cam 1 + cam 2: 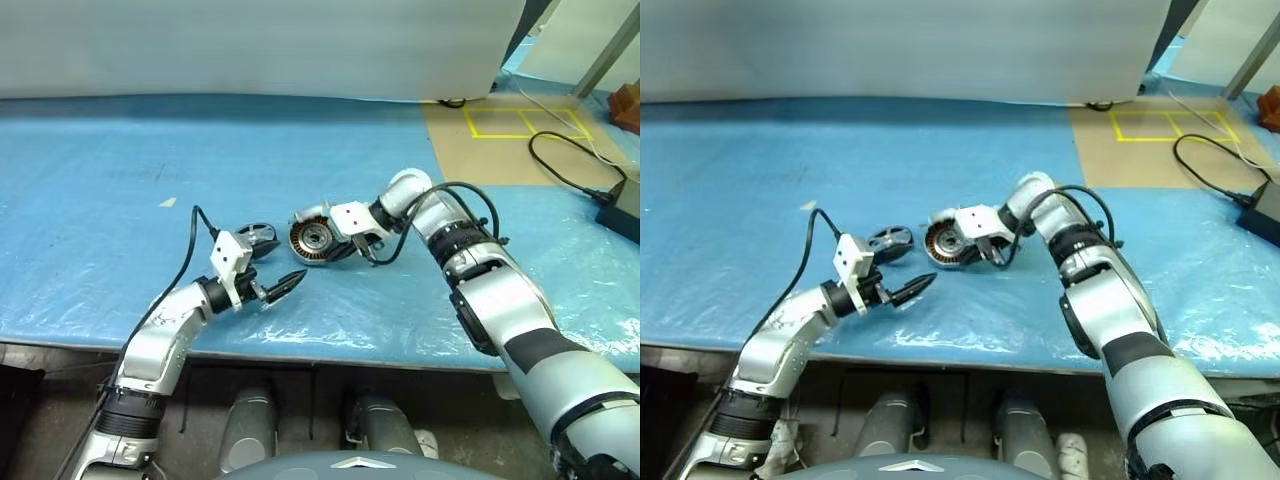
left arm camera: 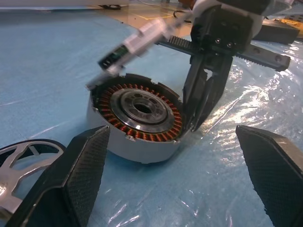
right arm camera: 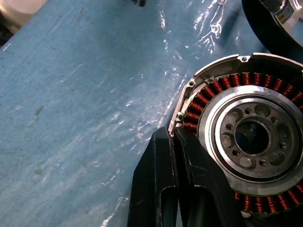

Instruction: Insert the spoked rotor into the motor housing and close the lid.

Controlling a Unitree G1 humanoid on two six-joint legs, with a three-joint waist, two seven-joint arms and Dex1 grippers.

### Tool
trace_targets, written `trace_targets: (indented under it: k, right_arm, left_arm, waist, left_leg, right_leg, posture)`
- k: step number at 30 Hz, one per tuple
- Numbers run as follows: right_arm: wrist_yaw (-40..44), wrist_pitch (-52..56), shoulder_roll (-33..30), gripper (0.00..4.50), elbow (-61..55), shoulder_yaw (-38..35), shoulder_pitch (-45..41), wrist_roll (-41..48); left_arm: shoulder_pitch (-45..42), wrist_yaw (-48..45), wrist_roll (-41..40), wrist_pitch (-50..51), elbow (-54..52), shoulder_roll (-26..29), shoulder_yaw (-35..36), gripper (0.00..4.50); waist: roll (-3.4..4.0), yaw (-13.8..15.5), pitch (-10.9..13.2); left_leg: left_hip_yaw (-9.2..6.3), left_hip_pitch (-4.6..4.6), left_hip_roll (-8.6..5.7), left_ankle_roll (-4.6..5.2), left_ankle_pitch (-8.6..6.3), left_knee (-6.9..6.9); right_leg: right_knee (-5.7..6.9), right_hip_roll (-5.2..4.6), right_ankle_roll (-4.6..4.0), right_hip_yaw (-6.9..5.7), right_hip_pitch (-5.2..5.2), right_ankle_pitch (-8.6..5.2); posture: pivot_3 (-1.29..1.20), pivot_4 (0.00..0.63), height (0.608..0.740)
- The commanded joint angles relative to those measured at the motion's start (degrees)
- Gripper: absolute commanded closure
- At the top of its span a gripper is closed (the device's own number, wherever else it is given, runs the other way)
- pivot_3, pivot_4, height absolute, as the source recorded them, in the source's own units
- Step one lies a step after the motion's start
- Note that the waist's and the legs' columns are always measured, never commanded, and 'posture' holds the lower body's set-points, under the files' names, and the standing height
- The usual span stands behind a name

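Right gripper (image 2: 201,101) has its two black fingers pressed together on the rim wall of the motor housing (image 1: 318,241), one finger outside the ring and one just inside by the copper windings. The housing sits on its base on the blue sheet (image 1: 120,230), its open face up. Whether the pinch holds the housing firmly or only touches it cannot be told.

Left gripper stands wide open, empty, level, just in front of the housing and apart from it.

Spoked rotor (image 1: 258,238) lies on the sheet just beside the housing, on the left gripper's side, between that gripper's wrist block and the housing. No rotor sits in the housing: the central hole and bearing ring are bare. A dark-rimmed round part, possibly the lid (image 3: 272,21), shows at the edge of the right wrist view, close to the housing; identification is not certain.

Step in hand, by judgement: positioning the housing before insertion. The next move calls for the housing to be steadied; the left gripper must then close on the rotor by its thin rim and bring it square over the central hole.

No brand, label or legible writing is visible on any part.
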Motion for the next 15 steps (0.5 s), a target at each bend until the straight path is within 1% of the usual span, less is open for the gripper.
trace_targets:
  k: [1, 5, 8, 12, 15]
  right_arm:
    - [3.97, 7.14, -3.13, 4.45, -10.60, 3.03, 3.63, 4.30]
    - [3.97, 15.43, -5.08, 4.45, -20.00, 4.72, 7.07, 7.30]
    - [3.97, 21.20, -5.34, 4.45, -24.99, 5.43, 6.96, 9.30]
    - [3.97, 29.07, -4.77, 4.45, -28.24, 5.34, 5.52, 11.31]
    - [3.83, 31.25, -4.96, 4.45, -29.00, 5.92, 5.49, 11.28]
  left_arm:
    - [-0.41, -1.05, -0.81, -0.26, -0.56, 0.23, -0.08, 0.00]
    - [-0.62, -1.60, -0.84, -0.20, 0.00, 0.22, -0.12, 0.00]
    - [-1.21, -2.00, -0.82, -0.09, 0.67, 0.22, -0.06, 0.00]
    - [-2.06, -2.46, -0.68, 0.01, 1.47, 0.17, -0.16, 0.00]
    - [-2.42, -2.58, -0.57, -0.01, 1.91, 0.05, -0.26, 0.00]
  waist:
    - [0.00, 0.03, 0.00]
    - [0.00, 0.06, 0.00]
    - [0.00, 0.02, 0.00]
    - [-0.01, -0.01, 0.00]
    - [-0.01, 0.01, 0.00]
  left_leg:
    - [0.00, 0.01, 0.01, 0.00, 0.00, 0.00]
    - [0.00, 0.05, 0.01, 0.00, 0.00, 0.00]
    - [0.00, 0.05, 0.01, -0.01, 0.00, -0.01]
    - [0.00, 0.05, 0.02, -0.02, 0.00, -0.02]
    - [0.00, 0.04, 0.02, -0.02, 0.00, -0.02]
  right_leg:
    - [0.00, 0.00, 0.00, 0.00, 0.01, 0.00]
    - [-0.03, 0.01, 0.00, 0.00, 0.06, 0.00]
    - [-0.05, 0.01, 0.01, 0.00, 0.06, 0.00]
    - [-0.05, 0.02, 0.01, 0.00, 0.06, 0.00]
    - [-0.08, 0.02, 0.01, 0.00, 0.06, 0.00]
  posture:
    - [0.00, 0.150, 0.740]
    - [0.00, 0.150, 0.740]
    - [0.00, 0.150, 0.740]
    - [0.00, 0.150, 0.740]
    - [0.00, 0.150, 0.740]
